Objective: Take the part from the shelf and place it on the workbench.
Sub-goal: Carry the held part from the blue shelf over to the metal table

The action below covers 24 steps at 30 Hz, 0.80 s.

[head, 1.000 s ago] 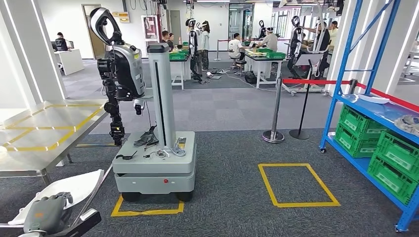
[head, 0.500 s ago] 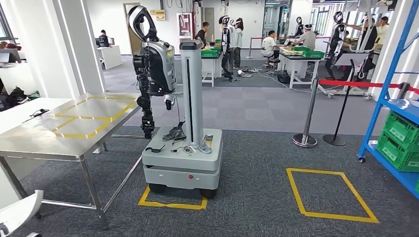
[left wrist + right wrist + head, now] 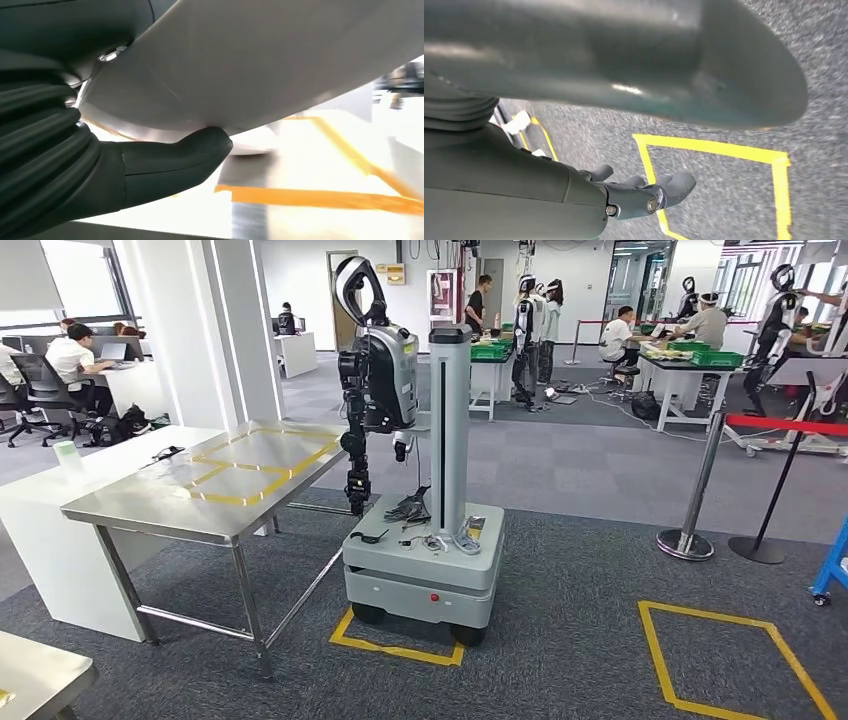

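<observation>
A big white curved part lies against my left hand, whose thick grey thumb presses on its underside. Beyond the part the left wrist view shows a blurred shiny surface with yellow-orange tape lines. The steel workbench, marked with yellow tape, stands ahead on the left in the head view. My right hand hangs over grey carpet with its fingers loosely apart and nothing in them.
Another robot on a grey wheeled base stands just right of the workbench. A white desk adjoins the bench on the left. A red-belt stanchion, a yellow floor square and the blue shelf's foot are to the right.
The camera has swung left: the blue shelf has slid off to the right and the workbench has come toward the middle. My left hand and the white part have left the head view.
</observation>
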Available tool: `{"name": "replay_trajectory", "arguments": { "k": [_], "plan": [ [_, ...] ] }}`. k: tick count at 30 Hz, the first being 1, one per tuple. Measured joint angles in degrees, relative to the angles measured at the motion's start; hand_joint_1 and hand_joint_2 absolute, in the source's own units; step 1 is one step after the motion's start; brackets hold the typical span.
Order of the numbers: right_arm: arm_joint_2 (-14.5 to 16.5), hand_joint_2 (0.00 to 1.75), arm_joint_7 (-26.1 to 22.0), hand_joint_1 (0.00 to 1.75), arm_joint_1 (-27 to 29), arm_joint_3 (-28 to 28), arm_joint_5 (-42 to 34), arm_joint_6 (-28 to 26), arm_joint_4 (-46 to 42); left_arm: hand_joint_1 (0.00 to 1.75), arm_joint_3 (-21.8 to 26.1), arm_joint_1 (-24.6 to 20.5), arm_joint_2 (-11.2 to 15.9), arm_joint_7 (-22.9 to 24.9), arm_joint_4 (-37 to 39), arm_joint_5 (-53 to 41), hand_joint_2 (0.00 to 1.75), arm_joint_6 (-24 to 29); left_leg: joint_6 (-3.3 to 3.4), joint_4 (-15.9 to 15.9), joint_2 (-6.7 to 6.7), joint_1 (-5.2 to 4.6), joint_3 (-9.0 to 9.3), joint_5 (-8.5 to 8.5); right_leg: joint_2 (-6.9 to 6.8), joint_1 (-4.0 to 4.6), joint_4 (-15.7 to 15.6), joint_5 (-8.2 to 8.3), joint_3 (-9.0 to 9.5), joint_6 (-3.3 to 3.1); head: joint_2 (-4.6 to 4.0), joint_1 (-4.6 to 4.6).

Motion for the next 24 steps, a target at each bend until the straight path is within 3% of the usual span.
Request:
{"name": "replay_trajectory", "arguments": {
  "k": [1, 3, 5, 7, 8, 9, 10, 11, 13, 15, 17, 19, 21, 23, 24],
  "plan": [
    [0.0, 0.00, -0.2, 0.00, 0.0, 0.0, 0.4, 0.1, 0.0, 1.75, 0.7, 0.5, 0.6, 1.2, 0.2, 0.0, 1.75, 0.0, 0.32, -0.1, -0.51, 0.10, 0.07, 0.13, -0.29, 0.04, 0.0, -0.04, 0.10, 0.28, 0.00, -0.01],
    [0.1, 0.00, -0.5, 0.00, 0.0, 0.0, 1.0, 0.2, 0.0, 1.75, 2.0, 1.2, 1.8, 4.4, 0.6, -0.3, 1.75, 0.2, 0.88, -0.3, -1.42, 0.47, 0.19, 0.48, 1.19, -0.08, 1.2, -1.03, -0.30, 1.06, 0.00, -0.01],
    [0.1, 0.00, -0.5, 0.00, 0.0, 0.0, 1.4, 0.2, 0.0, 1.75, 2.9, 1.3, 2.5, 8.1, 0.8, -1.2, 1.75, 0.4, 1.29, -0.4, -2.36, 0.79, 0.12, 0.79, 4.05, -0.43, 6.5, -4.25, -2.58, 1.80, 0.00, 0.02],
    [0.1, 0.00, -0.5, 0.00, 0.0, 0.0, 1.5, 0.2, 0.0, 1.75, 3.4, 1.3, 2.9, 11.4, 1.1, -2.4, 1.75, 0.4, 1.46, -0.3, -3.50, 0.86, -0.17, 0.92, 5.19, -0.71, 14.1, -7.63, -6.02, 2.07, 0.00, 0.03],
    [0.2, 0.00, -0.5, 0.00, 0.1, 0.0, 1.6, 0.2, 0.0, 1.75, 3.5, 1.3, 3.0, 12.7, 1.3, -3.0, 1.75, 0.4, 1.47, -0.2, -4.14, 0.88, -0.28, 0.95, 5.28, -0.81, 16.1, -8.00, -7.00, 2.10, 0.00, 0.03],
    [0.2, 0.00, -0.5, 0.00, 0.0, 0.0, 1.6, 0.1, 0.0, 1.75, 3.6, 1.2, 3.0, 14.0, 1.5, -3.7, 1.75, 0.2, 1.45, -0.1, -4.78, 0.91, -0.35, 0.97, 5.35, -0.88, 15.9, -7.24, -6.93, 2.06, 0.00, 0.03],
    [0.3, 0.00, -0.4, 0.00, 0.0, 0.0, 1.6, 0.1, 0.0, 1.75, 3.6, 1.2, 3.1, 15.4, 1.6, -4.6, 1.75, 0.0, 1.37, 0.0, -5.42, 0.96, -0.37, 0.98, 5.53, -0.94, 13.4, -5.52, -5.73, 1.96, 0.00, 0.04],
    [0.3, 0.00, -0.4, 0.00, 0.0, 0.0, 1.6, 0.1, 0.0, 1.75, 3.6, 1.1, 3.2, 16.7, 1.7, -5.4, 1.75, -0.3, 1.26, 0.1, -6.00, 1.01, -0.37, 0.98, 6.00, -1.00, 9.5, -3.38, -3.79, 1.80, 0.00, 0.03],
    [0.4, 0.00, -0.2, 0.00, -0.1, 0.0, 1.6, 0.0, 0.0, 1.75, 3.6, 0.6, 3.4, 19.1, 2.0, -6.9, 1.75, -1.0, 0.71, 0.1, -7.06, 1.11, -0.52, 1.10, 7.68, -0.99, 2.4, -0.86, -0.53, 1.50, 0.00, 0.02],
    [0.5, 0.00, -0.1, 0.00, -0.2, 0.0, 1.7, 0.0, 0.0, 1.75, 3.6, 0.2, 3.7, 20.3, 2.1, -7.8, 1.75, -1.6, -0.13, -0.1, -8.01, 1.23, -0.83, 1.42, 8.31, -0.75, 0.1, -0.52, 0.31, 1.19, 0.00, -0.02],
    [0.6, 0.00, 0.0, 0.00, -0.2, 0.0, 1.9, 0.0, 0.0, 1.75, 3.6, 0.0, 4.0, 20.6, 2.3, -8.2, 1.75, -1.8, -0.98, -0.5, -8.62, 1.38, -1.08, 1.77, 7.42, -0.63, -0.4, -0.05, 0.42, 0.49, 0.00, -0.03],
    [0.7, 0.00, 0.0, 0.00, -0.3, 0.0, 2.0, 0.0, 0.0, 1.75, 3.6, -0.3, 4.5, 20.7, 2.5, -8.2, 1.75, -1.9, -1.44, 0.7, -6.67, 1.33, -1.89, 0.83, 6.56, -0.76, -1.0, 0.45, 0.70, -0.36, 0.00, -0.04],
    [0.9, 0.00, 0.0, 0.00, -0.3, 0.0, 2.1, 0.0, 0.0, 1.75, 3.6, -0.9, 4.7, 20.8, 2.7, -8.3, 1.75, -2.0, -1.67, 6.4, -3.94, 1.20, -4.39, -2.43, 5.67, -0.72, -1.4, 0.68, 0.81, -0.81, 0.00, -0.07],
    [1.0, 0.00, 0.0, 0.00, -0.2, 0.0, 2.1, 0.0, 0.0, 1.75, 3.6, -1.0, 4.6, 20.8, 2.9, -8.3, 1.75, -2.0, -1.89, 13.3, -3.22, 1.19, -7.22, -5.28, 4.75, -0.59, -1.3, 0.64, 0.71, -0.94, 0.00, -0.08],
    [1.0, 0.00, 0.0, 0.00, -0.1, 0.0, 2.1, 0.1, 0.0, 1.75, 3.6, -0.9, 4.5, 20.8, 3.0, -8.3, 1.75, -2.1, -1.92, 14.7, -3.14, 1.19, -7.64, -5.41, 4.37, -0.54, -1.3, 0.61, 0.66, -0.98, 0.00, -0.08]
  ]
}}
